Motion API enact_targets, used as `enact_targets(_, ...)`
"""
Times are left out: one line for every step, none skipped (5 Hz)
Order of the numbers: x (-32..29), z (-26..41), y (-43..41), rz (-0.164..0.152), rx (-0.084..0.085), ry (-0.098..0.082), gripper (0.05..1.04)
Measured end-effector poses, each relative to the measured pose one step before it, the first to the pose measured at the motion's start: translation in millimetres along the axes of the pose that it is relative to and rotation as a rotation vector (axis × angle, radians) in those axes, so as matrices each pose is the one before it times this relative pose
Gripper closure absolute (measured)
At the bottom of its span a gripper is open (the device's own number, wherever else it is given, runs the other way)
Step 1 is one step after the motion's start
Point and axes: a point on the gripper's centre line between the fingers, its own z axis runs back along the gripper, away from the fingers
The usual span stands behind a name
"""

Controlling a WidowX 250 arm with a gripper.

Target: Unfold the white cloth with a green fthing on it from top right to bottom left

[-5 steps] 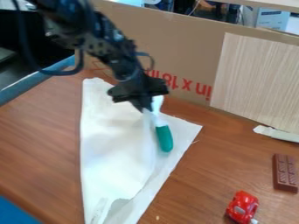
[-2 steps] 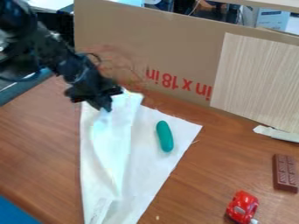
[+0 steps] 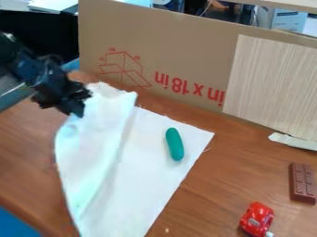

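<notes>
The upper left edge of the white fabric cloth [image 3: 93,157] was clamped between the fingertips of the black two-finger claw [image 3: 77,113], at the left of the view. A loose layer was folded over the cloth's left part; the right part was spread on the brown wooden desk [image 3: 210,185]. There, the smooth green oblong thing [image 3: 174,144] was supported, apart from the folded layer.

Green object [image 3: 175,144] on white cloth [image 3: 145,173], gripper [image 3: 77,114] at edge
</notes>
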Motion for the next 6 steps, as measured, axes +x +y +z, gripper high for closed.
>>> enact_targets(5.03, 9.24, 31.01, 0.0056, -0.0223, -0.0056, 1.03)
enact_targets(3.79, 9.84, 24.15, 0.0045, -0.0326, 0.0063, 1.031)
enact_targets(0.95, 12.29, 22.28, 0.005, -0.0192, 0.0028, 1.031)
enact_targets(-3.11, 14.92, 12.87, -0.0009, -0.019, 0.0121, 1.031)
enact_targets(-11.06, 9.9, 8.17, 0.0203, -0.0218, 0.0244, 1.031)
enact_targets(-8.03, 6.09, 1.8, 0.0049, -0.02, 0.0182, 1.031)
